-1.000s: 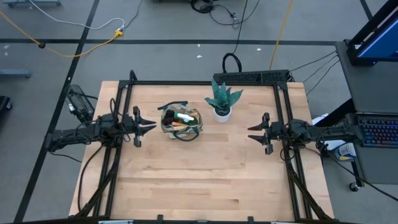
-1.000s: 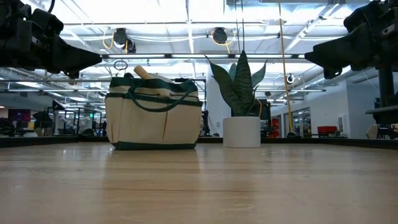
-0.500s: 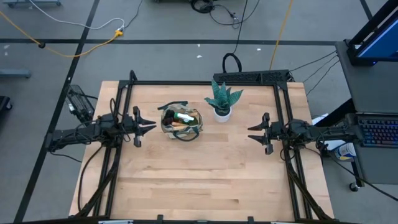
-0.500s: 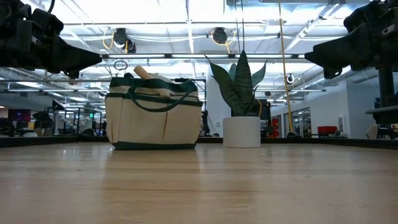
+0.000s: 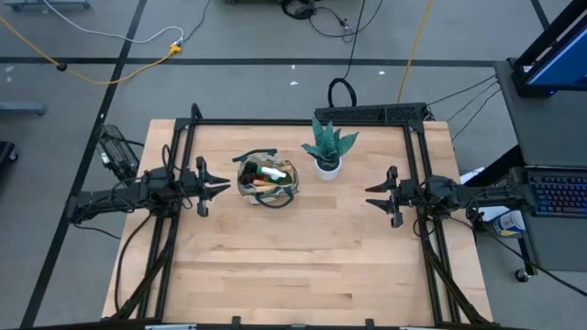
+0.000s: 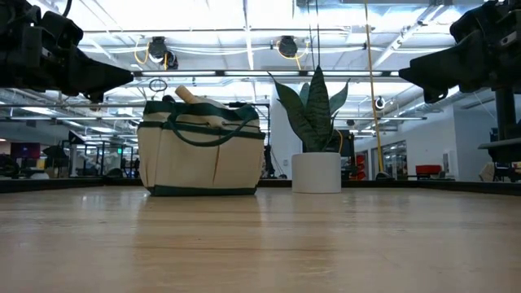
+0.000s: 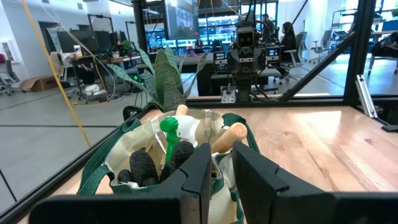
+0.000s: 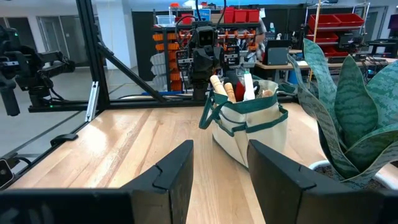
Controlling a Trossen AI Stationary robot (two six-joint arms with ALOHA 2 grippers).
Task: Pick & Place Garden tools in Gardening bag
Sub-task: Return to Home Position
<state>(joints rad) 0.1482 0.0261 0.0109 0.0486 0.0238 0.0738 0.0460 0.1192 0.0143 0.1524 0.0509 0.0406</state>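
Standing gardening bag (image 5: 267, 182), tool handles (image 6: 186, 95) pointing up, left pincer (image 5: 220, 187) released, right pincer (image 5: 374, 196) released

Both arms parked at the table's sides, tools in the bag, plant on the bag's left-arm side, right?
No. In the high view the plant stands on the right-arm side of the bag. Otherwise right: left arm and right arm parked at the sides, tools in the bag.
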